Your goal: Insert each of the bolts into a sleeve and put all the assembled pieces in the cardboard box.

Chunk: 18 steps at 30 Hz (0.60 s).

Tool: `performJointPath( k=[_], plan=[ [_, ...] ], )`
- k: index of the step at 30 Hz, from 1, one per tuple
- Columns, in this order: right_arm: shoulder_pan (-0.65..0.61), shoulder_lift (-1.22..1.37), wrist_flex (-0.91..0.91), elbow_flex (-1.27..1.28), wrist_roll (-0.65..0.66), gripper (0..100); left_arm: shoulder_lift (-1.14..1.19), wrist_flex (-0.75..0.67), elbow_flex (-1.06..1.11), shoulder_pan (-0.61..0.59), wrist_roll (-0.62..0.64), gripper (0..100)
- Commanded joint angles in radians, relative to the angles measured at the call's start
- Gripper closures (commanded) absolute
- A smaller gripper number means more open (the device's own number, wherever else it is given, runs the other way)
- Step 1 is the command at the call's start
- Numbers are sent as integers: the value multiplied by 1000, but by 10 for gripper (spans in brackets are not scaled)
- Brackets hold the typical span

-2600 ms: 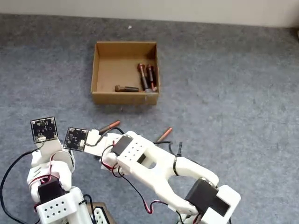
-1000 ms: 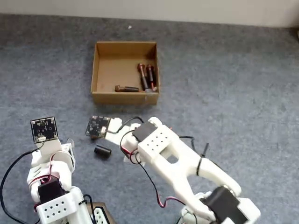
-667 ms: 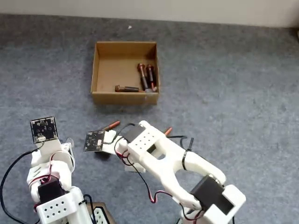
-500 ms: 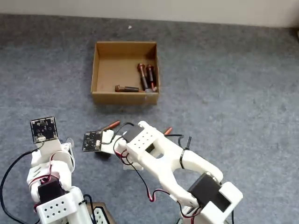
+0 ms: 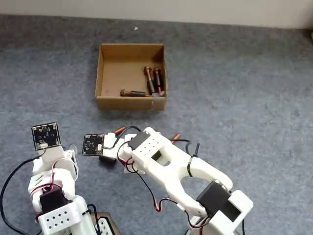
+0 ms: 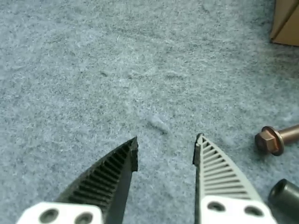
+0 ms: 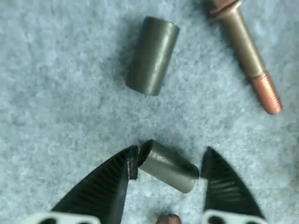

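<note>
From above, the right arm (image 5: pixel 161 161) is stretching leftward across the grey carpet (image 5: pixel 244 73), its wrist hanging over a spot nearer than the cardboard box (image 5: pixel 101 73), where three assembled pieces (image 5: pixel 151 81) are already lying against the right wall. A dark sleeve (image 5: pixel 107 160) is lying on the carpet just beside that wrist, and a bolt (image 5: pixel 119 130) is poking out on its far side, toward the box. The left arm (image 5: pixel 51 176) is sitting at the near left, well apart from the box.

From the left wrist, the left gripper (image 6: pixel 167 144) is hanging over bare carpet with its fingers spread and nothing between them. A bolt head (image 6: pixel 268 140) and a sleeve end (image 6: pixel 287 193) are lying off to its side, outside the gap.

From the right wrist, the right gripper (image 7: pixel 170 156) is standing apart and straddling the nearer sleeve (image 7: pixel 168 165), so this arm is plainly the closer one. That sleeve's long axis is running almost across the gap, a little skewed, one end just beside the dark finger, so I'm judging that closing now would be pinching it by its ends and not its sides. The farther sleeve (image 7: pixel 153 55) and the bolt shank (image 7: pixel 245 42) are lying beyond the fingertips
</note>
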Motion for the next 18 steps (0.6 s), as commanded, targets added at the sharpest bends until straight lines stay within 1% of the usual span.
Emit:
performJointPath(
  k=[1,6,7,9,10,11,14,18],
  plan=[
    [-2,-4,-8,-2,12,872,-8,-20,1,-10,-8,783],
    [15,94,-5,-5,6,878,-8,-20,1,-10,-8,783],
    [22,113,2,-12,6,895,-8,-20,1,-10,-8,783],
    [38,125,79,-13,-3,961,-8,-20,1,-10,-8,783],
    [42,122,116,-25,-29,992,-8,-20,1,-10,-8,783],
    [44,114,150,-59,-66,996,-8,-20,1,-10,-8,783],
    [51,93,223,-151,-206,984,-8,-20,1,-10,-8,783],
    [58,93,237,-239,-382,977,-8,-20,1,-10,-8,783]
  ],
)
